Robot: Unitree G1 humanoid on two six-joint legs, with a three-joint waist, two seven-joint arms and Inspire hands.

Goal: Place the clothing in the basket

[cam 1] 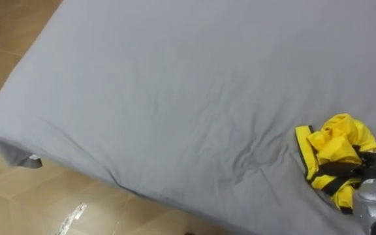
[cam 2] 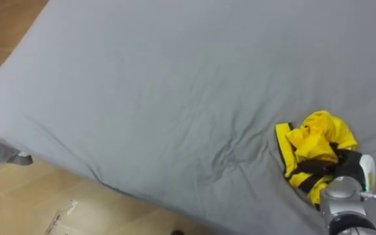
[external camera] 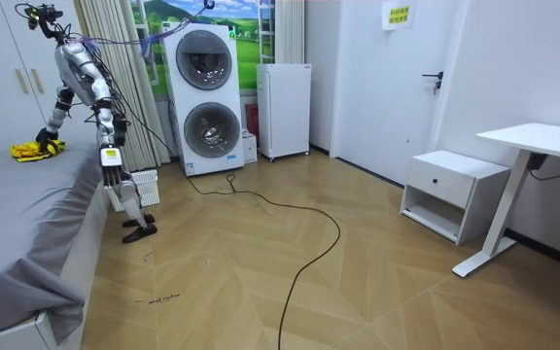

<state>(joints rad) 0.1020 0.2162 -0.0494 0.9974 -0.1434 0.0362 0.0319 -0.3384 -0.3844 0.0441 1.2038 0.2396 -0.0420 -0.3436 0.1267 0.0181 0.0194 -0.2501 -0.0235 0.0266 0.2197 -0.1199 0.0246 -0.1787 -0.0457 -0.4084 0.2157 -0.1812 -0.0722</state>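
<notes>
Reaching with right hand (cam 2: pixel 348 173) onto yellow garment (cam 2: pixel 315 140) at near right of bed (cam 2: pixel 142 98), evidently to gather it for basket (external camera: pixel 149 183). Cannot tell whether pinching or spread.

Looks like a home bedroom: grey-sheeted bed (cam 1: pixel 175 85), wardrobe (external camera: pixel 13 87), curtain (external camera: pixel 115 58), nightstand (external camera: pixel 452 192) and desk (external camera: pixel 538 141), plus stacked washers (external camera: pixel 205 102) and a wood floor (external camera: pixel 261 282).

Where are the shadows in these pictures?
Left eye view: soft shadows lie in the creases of the sheet beside the clothes. Room view: even light, with no dark shadow under the bed.
</notes>
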